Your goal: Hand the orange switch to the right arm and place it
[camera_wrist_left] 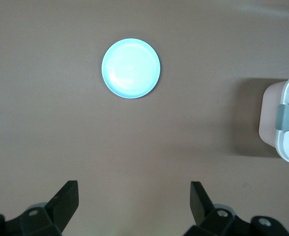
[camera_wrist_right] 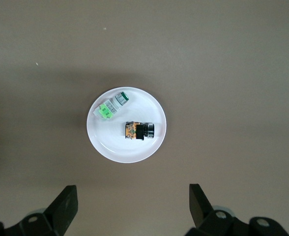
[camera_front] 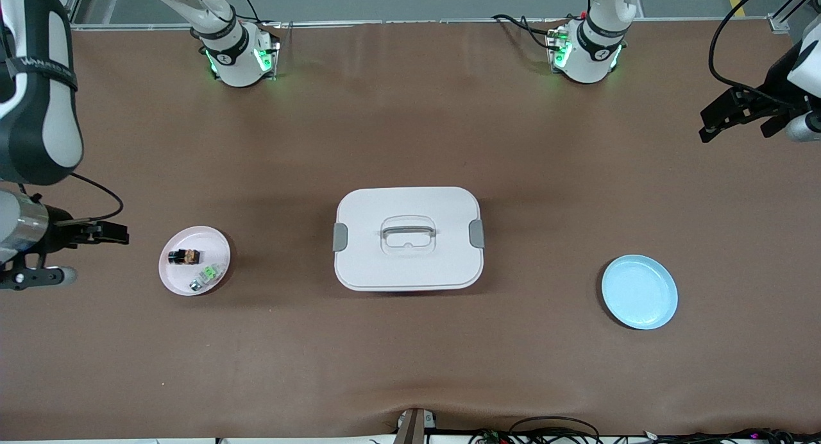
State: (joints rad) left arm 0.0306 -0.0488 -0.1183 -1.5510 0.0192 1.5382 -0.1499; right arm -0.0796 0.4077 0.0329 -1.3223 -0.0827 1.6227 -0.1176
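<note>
The orange switch [camera_front: 184, 256], a tiny black block with an orange centre, lies on a pink plate [camera_front: 215, 242] toward the right arm's end of the table. It also shows in the right wrist view [camera_wrist_right: 137, 131], on the plate [camera_wrist_right: 120, 150]. My right gripper [camera_front: 118, 233] hovers open and empty over the bare table beside that plate; in its own view [camera_wrist_right: 133, 206] the jaws stand wide apart. My left gripper [camera_front: 709, 126] hovers open and empty over the left arm's end of the table, also seen in its own view [camera_wrist_left: 134, 206].
A small green-and-clear component [camera_front: 206, 277] shares the pink plate [camera_wrist_right: 110, 108]. A white lidded box with a handle [camera_front: 408, 239] stands mid-table; its end shows in the left wrist view [camera_wrist_left: 287, 118]. A light blue plate [camera_front: 639, 292] lies toward the left arm's end [camera_wrist_left: 130, 69].
</note>
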